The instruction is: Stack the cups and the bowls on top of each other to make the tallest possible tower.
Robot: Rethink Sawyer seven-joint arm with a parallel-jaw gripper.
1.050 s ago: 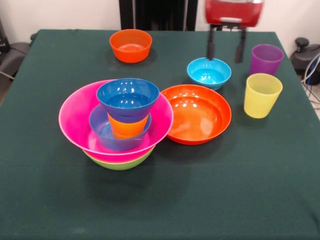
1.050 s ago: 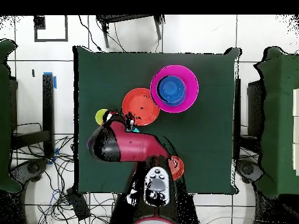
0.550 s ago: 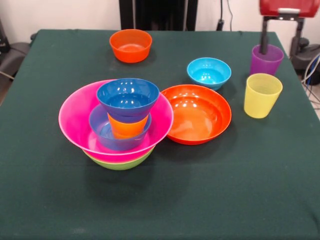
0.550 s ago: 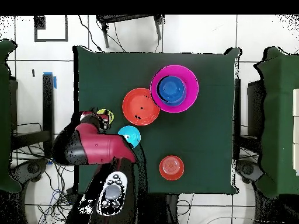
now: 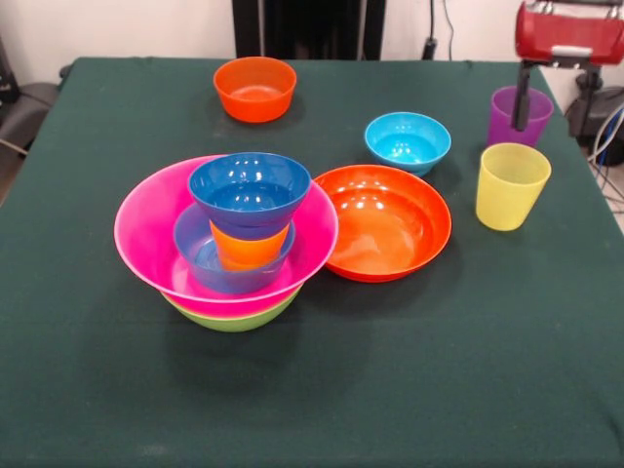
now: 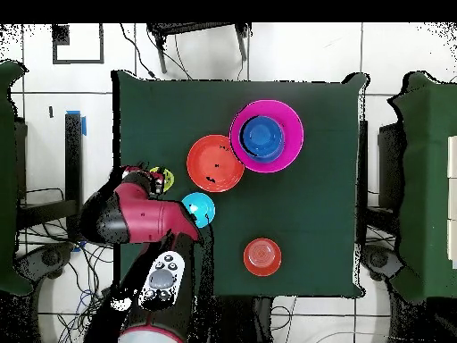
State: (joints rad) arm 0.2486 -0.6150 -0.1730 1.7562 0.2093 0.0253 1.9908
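Your gripper (image 5: 556, 96) hangs at the purple cup (image 5: 518, 115), both fingers still above the cups, one in front of it in view and the other to its right, spread apart and not closed on the rim; the yellow cup (image 5: 511, 184) stands just beside it, nearer the camera. Your tower (image 5: 234, 234) sits well apart on the green table (image 5: 409, 370): lime green bowl (image 5: 234, 317) at the bottom, big pink bowl (image 5: 146, 229) in it, then a blue bowl (image 5: 200, 263), the orange cup (image 5: 249, 249) and a dark blue bowl (image 5: 251, 192) on top. The shallow orange bowl (image 5: 388, 221) touches the pink rim; the cyan bowl (image 5: 408, 141) and the small orange bowl (image 5: 255, 88) stand loose beyond it.
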